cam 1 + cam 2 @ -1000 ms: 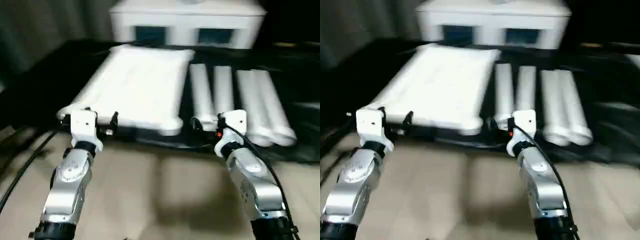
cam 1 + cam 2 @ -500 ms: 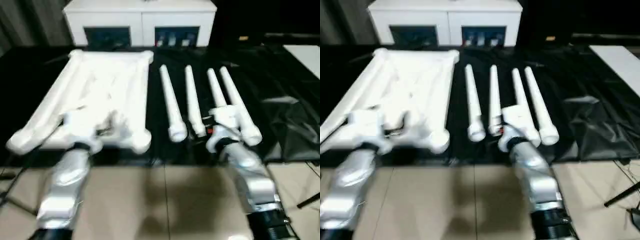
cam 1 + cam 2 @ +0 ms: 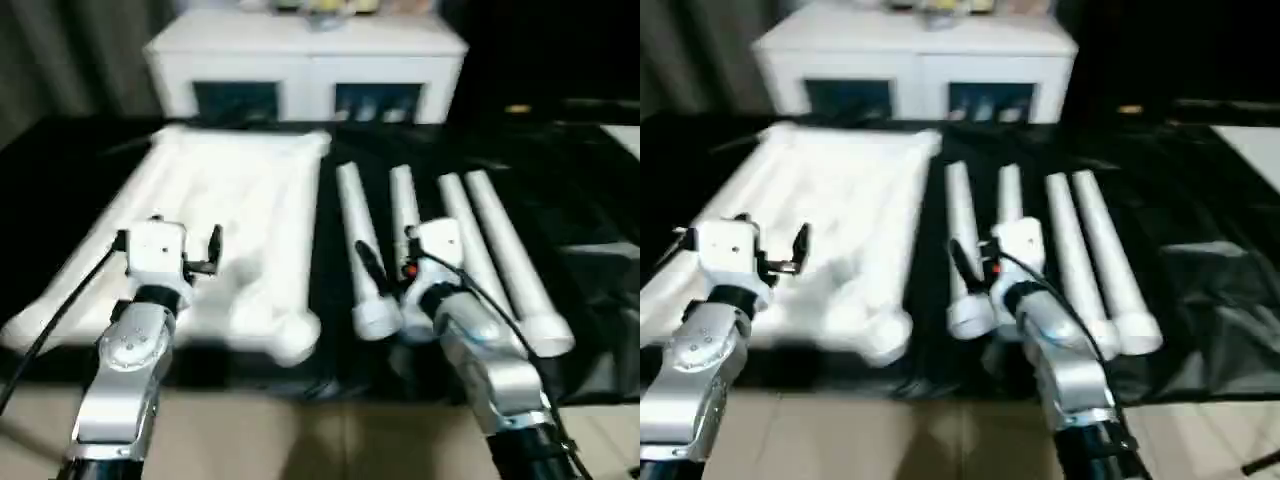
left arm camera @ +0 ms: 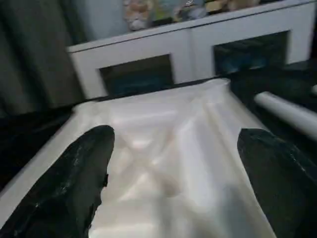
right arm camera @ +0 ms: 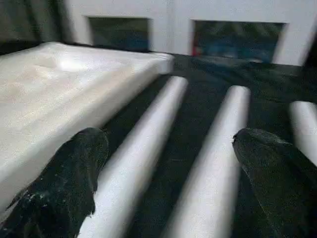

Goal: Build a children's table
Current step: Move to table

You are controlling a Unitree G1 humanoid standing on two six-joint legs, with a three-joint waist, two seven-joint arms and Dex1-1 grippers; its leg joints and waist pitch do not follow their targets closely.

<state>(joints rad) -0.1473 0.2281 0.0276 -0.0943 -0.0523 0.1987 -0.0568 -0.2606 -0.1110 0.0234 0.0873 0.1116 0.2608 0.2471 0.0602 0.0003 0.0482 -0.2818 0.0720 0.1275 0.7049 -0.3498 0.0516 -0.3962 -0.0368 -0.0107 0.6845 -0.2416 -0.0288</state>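
Change: view has swung — both arms held level over the parts.
Left gripper: spread, empty, above tabletop.
Right gripper: spread, empty — over legs; assembly not begun.

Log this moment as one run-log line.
left gripper open over tabletop | right gripper open over legs | nothing held | four legs unattached

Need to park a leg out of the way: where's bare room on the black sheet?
Free: the black sheet to the right of the outermost of the four legs. Crowded: the narrow strip between tabletop and legs; the legs lie close together.
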